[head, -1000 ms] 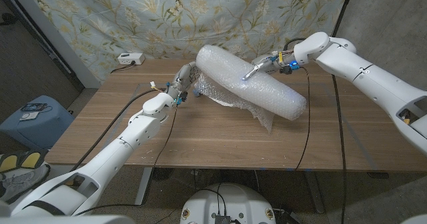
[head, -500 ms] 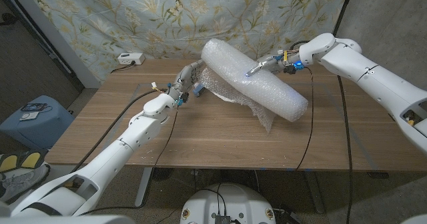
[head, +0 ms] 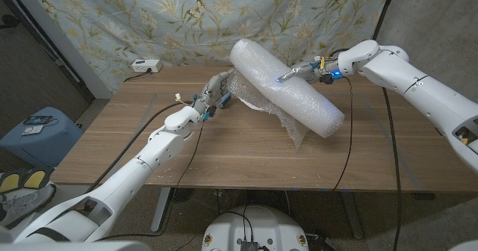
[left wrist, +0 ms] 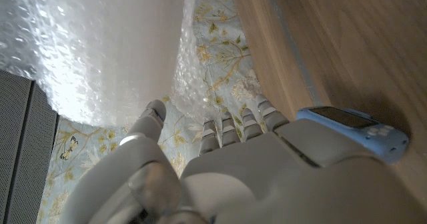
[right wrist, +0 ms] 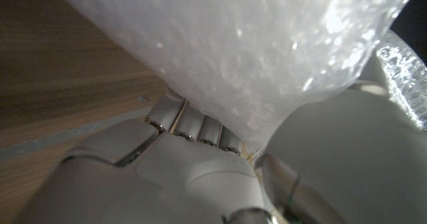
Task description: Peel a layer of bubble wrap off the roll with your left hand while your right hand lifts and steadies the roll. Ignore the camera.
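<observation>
The wooden table has a tilted bubble wrap roll held above it by the right hand, with loose wrap trailing beneath, and a small white box sits at its far left corner.

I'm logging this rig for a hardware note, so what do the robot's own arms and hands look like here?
Both arms are glossy white, made of rounded shell segments. A thin black cable runs along the left arm, and another hangs from near the wrist of the right arm. The left hand and right hand are grey and metallic, with ridged, segmented fingers. Small blue fittings sit at both wrists.
</observation>
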Robot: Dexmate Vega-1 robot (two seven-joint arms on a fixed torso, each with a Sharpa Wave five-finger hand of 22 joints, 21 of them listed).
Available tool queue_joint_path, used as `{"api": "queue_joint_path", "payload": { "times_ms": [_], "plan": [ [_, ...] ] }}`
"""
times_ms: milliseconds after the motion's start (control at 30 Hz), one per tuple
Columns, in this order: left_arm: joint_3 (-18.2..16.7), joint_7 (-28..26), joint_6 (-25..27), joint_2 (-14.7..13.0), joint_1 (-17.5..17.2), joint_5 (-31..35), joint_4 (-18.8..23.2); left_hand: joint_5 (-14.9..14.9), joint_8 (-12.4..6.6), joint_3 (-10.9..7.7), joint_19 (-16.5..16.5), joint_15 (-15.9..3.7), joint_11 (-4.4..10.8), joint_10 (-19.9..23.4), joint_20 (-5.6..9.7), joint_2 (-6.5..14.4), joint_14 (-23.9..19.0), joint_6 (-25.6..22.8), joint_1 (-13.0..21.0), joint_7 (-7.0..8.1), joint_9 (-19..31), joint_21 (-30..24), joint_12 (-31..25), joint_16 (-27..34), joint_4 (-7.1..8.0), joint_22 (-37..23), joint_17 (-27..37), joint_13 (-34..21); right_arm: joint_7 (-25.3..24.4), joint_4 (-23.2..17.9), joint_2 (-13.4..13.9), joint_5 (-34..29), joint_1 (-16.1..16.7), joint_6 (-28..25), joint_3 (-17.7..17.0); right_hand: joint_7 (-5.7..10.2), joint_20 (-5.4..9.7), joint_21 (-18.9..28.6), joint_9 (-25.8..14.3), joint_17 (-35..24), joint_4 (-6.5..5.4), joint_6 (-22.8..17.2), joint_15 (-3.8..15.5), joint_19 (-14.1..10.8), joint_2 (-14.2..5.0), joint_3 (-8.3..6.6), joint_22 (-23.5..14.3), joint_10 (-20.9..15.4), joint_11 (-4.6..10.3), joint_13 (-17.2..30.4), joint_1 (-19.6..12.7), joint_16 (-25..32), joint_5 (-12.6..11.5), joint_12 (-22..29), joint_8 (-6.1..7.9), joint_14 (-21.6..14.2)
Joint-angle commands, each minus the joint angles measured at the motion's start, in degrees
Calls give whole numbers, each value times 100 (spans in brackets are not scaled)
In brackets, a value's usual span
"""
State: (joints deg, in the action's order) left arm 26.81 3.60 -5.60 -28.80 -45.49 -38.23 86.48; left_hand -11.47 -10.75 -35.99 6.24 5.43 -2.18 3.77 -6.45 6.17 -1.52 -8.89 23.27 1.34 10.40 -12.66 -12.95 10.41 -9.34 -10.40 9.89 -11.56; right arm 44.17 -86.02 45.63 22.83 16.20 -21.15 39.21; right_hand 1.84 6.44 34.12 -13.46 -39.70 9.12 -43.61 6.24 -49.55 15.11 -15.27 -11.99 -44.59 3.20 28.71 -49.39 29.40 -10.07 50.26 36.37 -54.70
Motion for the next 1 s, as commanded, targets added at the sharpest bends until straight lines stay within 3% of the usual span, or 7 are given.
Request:
{"api": "queue_joint_path", "payload": {
  "times_ms": [33, 567, 1000],
  "plan": [
    [98, 267, 37, 85, 22, -147, -86, -5, 10, 25, 9, 26, -20, 36, -3, -11, 15, 27, 78, -3, 18, 27, 6, 10, 0, -18, 16, -30, -306, 22, -62, 69, -3, -155, -20, 97, 215, 50, -20, -27, -85, -139, 667, 39, -1620, -51, 3, -355, 278, 239, -1546, -20, -16, 54, 20, -242],
    [106, 521, 102, 196, 118, -370, -298, -5, 15, 56, 57, 72, -39, 36, -20, -6, -9, 66, 109, 34, 18, 15, 6, 20, 3, -21, 17, -33, -567, 552, -372, 114, -161, -192, 10, 92, 219, 121, -27, -81, -63, -154, 677, 58, -1622, -41, 11, -375, 283, 242, -1559, -67, -20, 58, 1, -277],
    [174, 864, 154, 448, 235, -630, -603, -7, 5, 81, 189, 101, -38, 42, -98, 5, -60, 65, 147, 48, 19, -28, 3, 34, 1, -23, 18, -38, -847, 459, -363, 287, -50, -345, -110, 95, 218, 180, -33, -120, -50, -167, 680, 59, -1645, -48, 17, -406, 307, 253, -1584, -102, -27, 72, -12, -309]
  ]
}}
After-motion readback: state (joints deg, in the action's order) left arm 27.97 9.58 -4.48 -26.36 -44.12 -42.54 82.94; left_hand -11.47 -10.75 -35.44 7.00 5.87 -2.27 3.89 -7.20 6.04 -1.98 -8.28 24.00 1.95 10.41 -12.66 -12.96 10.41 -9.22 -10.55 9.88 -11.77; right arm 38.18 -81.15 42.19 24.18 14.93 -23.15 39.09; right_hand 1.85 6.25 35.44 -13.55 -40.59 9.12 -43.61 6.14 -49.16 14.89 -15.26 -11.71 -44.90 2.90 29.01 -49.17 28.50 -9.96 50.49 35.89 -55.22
